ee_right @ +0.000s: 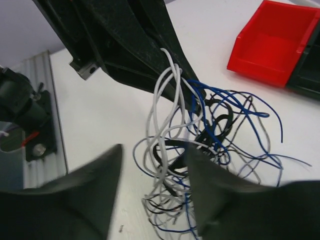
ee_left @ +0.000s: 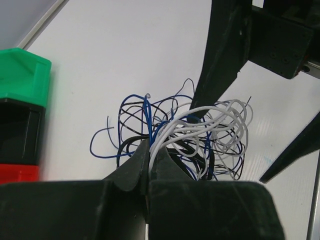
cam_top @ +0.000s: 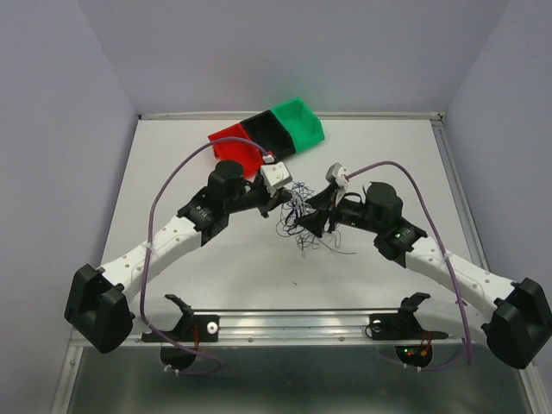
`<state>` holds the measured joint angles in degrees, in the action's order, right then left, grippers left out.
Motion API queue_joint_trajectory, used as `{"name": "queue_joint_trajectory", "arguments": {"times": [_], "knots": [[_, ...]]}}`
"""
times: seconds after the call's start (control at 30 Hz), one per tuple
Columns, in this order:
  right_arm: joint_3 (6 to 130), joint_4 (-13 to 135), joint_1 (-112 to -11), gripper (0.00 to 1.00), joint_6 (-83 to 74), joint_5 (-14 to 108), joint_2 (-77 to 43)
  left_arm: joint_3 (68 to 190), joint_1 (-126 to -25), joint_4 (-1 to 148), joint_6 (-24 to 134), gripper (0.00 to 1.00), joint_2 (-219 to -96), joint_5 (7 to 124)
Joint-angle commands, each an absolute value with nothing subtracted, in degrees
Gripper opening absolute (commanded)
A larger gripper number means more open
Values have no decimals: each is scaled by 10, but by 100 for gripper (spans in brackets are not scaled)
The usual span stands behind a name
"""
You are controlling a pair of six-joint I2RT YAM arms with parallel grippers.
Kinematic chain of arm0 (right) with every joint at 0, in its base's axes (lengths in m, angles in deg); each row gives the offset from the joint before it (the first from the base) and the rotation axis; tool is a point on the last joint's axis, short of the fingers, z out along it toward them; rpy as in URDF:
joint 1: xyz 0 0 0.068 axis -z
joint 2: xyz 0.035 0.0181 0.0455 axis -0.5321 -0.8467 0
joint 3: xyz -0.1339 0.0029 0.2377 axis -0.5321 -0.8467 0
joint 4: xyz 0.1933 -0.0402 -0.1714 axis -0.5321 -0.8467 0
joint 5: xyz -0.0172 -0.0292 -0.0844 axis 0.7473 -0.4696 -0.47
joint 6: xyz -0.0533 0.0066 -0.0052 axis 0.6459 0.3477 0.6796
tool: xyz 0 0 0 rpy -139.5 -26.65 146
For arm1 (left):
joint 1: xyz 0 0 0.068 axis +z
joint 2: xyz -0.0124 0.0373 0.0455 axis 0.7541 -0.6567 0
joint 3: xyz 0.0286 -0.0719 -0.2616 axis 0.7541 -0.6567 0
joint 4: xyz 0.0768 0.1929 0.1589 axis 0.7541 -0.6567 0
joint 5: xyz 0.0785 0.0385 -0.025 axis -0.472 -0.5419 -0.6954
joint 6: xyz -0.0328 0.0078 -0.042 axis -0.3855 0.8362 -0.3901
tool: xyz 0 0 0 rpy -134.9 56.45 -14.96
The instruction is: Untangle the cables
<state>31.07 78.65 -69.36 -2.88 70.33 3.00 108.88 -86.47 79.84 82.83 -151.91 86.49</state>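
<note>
The cables (cam_top: 302, 217) hang as one tangle of thin white, dark blue and black wires from my left gripper, above the table's middle. My left gripper (cam_top: 281, 199) is at the tangle's left side. In the left wrist view it (ee_left: 148, 149) is shut on a few white strands, with a blue one beside them, of the tangle (ee_left: 200, 135). My right gripper (cam_top: 311, 222) is at the tangle's right side. In the right wrist view it (ee_right: 152, 152) is open, its jaws astride the lower part of the tangle (ee_right: 200, 145), gripping nothing.
A red bin (cam_top: 240, 143), a black bin (cam_top: 269, 129) and a green bin (cam_top: 298, 121) stand in a row at the back, just behind the left gripper. The red bin (ee_right: 272, 42) also shows in the right wrist view. A metal rail (cam_top: 293, 323) runs along the near edge.
</note>
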Motion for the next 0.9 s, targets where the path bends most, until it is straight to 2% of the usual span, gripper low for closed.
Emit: {"name": "queue_joint_trajectory", "arguments": {"times": [0.0,0.07,0.1,0.2,0.37,0.5,0.7,0.83,0.87], "knots": [[339,790,-704,34,-21,662,21,1112,-867,819,840,0,-1508,876],[338,791,-705,4,-28,630,27,1108,-868,820,840,0,-1503,869],[334,791,-705,1,-30,615,34,1105,-867,823,841,0,-1501,865],[309,812,-705,1,-46,532,90,1093,-867,838,848,6,-1500,828],[277,828,-705,1,-67,505,219,1066,-868,883,859,46,-1512,742],[288,831,-704,0,-100,539,253,1076,-870,895,860,47,-1558,722],[309,825,-705,1,-107,531,253,1095,-870,893,860,43,-1604,708],[317,817,-706,1,-101,522,254,1069,-867,916,859,61,-1560,757],[317,817,-705,1,-100,524,254,1052,-866,921,856,69,-1547,785]]}}
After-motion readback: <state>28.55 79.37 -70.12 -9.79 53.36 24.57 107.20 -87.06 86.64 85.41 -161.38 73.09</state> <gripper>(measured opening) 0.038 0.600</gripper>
